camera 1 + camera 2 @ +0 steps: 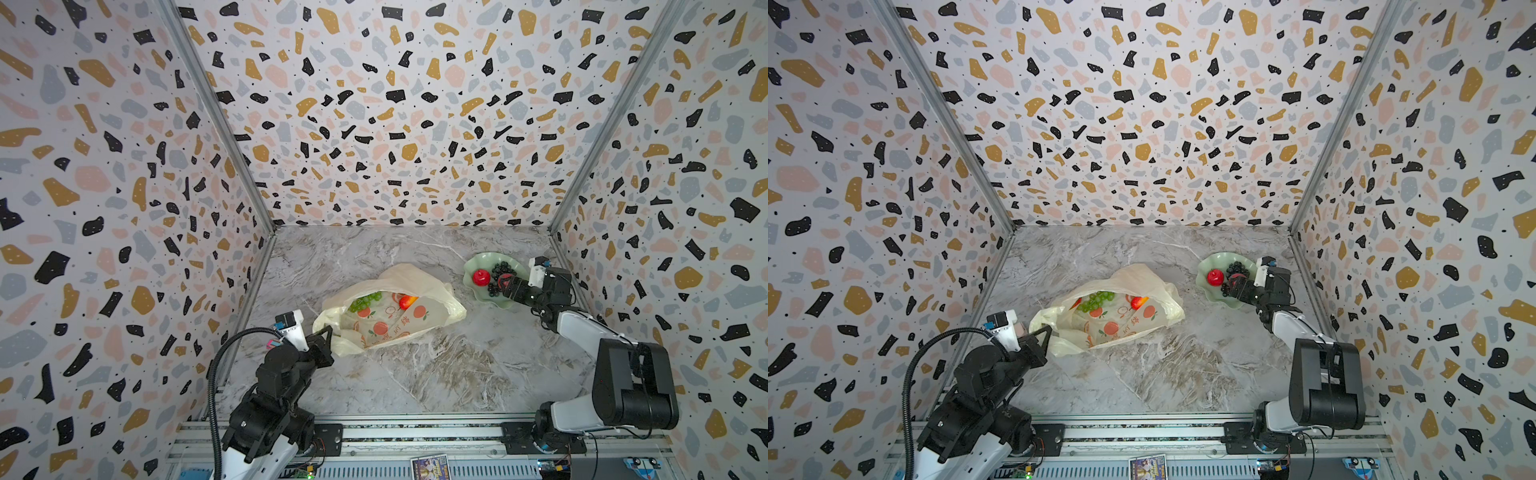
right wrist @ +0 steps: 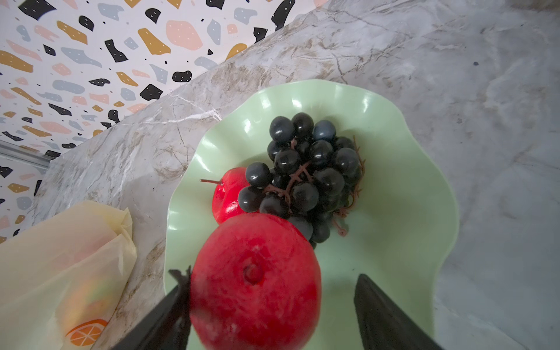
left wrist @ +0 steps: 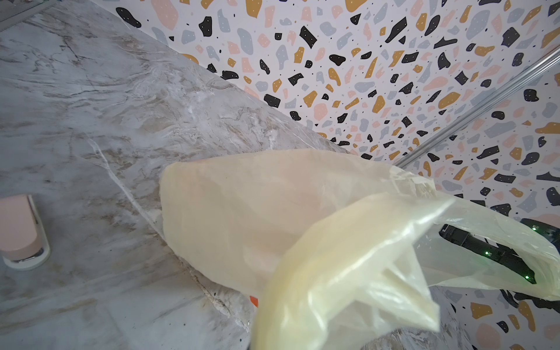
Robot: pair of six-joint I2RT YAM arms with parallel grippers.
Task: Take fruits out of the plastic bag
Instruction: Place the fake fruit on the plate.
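In both top views the plastic bag (image 1: 411, 276) lies crumpled mid-counter (image 1: 436, 374), its mouth gaping toward the near left. The left tool (image 1: 329, 331) is pinched together on the bag's near-left rim. A green grape bunch (image 1: 365, 301) and a red-yellow fruit (image 1: 408, 301) show inside. At the far right, a pale green dish (image 1: 478, 259) holds a red apple (image 1: 481, 277) and a dark grape bunch (image 1: 503, 268), with the right tool (image 1: 505, 283) over it.

The left wrist view shows bag film (image 3: 257, 218) and a handle loop; the tool itself is out of frame. The film looks thin, limp and slippery, so it will probably sag shut unless its rim is held up.

In the right wrist view a second red apple (image 2: 254, 281) sits between the right tool's spread fingers. One finger (image 2: 175, 306) touches it and the other stands clear. It is over the dish (image 2: 409, 212), beside the dark grapes; whether it rests there I cannot tell.

The fruits left in the bag look hard, glossy and light. The round one is best taken across its widest part. The knobbly grape bunch is best taken across the body of the cluster, without catching the film.
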